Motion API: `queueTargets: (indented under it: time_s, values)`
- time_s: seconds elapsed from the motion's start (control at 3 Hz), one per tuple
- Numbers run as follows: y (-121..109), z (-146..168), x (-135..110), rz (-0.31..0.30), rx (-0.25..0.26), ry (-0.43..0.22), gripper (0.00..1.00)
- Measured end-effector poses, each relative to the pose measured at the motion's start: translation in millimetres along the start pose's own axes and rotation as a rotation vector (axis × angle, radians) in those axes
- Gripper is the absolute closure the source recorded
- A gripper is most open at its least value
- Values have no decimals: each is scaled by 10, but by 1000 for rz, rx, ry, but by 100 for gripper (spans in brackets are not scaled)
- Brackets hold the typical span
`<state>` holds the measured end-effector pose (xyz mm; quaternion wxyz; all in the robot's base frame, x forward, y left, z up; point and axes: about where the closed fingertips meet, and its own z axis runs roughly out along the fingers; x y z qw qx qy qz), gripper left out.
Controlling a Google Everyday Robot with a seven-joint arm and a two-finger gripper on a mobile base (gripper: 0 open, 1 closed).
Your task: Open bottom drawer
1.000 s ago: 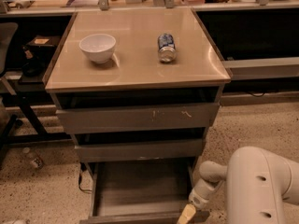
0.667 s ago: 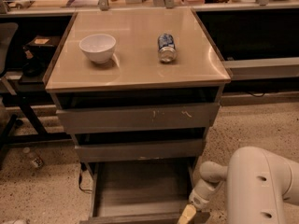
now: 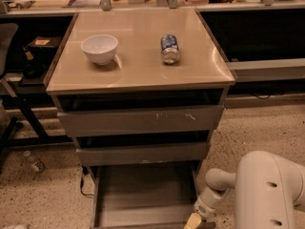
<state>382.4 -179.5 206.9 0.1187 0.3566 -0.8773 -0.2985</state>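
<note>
While bottom drawer (image 3: 143, 194) stays out | claw (image 3: 193, 222) moved slightly at its front-right corner

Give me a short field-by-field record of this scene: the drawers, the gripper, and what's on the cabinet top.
bottom drawer: grey handle-less bottom drawer, pulled far out, shallow tray exposed
middle drawer: mid-sized grey drawer, closed or nearly so
top drawer: tall grey scratched drawer, closed or nearly so
gripper: gripper, low at the open drawer's front right corner
cabinet top: white bowl upright on the left; blue-labelled metal can on its side to the right, apart
floor: clear plastic bottle, left of the cabinet
</note>
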Motion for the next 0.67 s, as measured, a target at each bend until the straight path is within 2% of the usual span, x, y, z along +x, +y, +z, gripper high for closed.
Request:
queueTargets:
  time_s: [0.67]
  values:
    - [33, -102, 96, 18, 20, -11, 0]
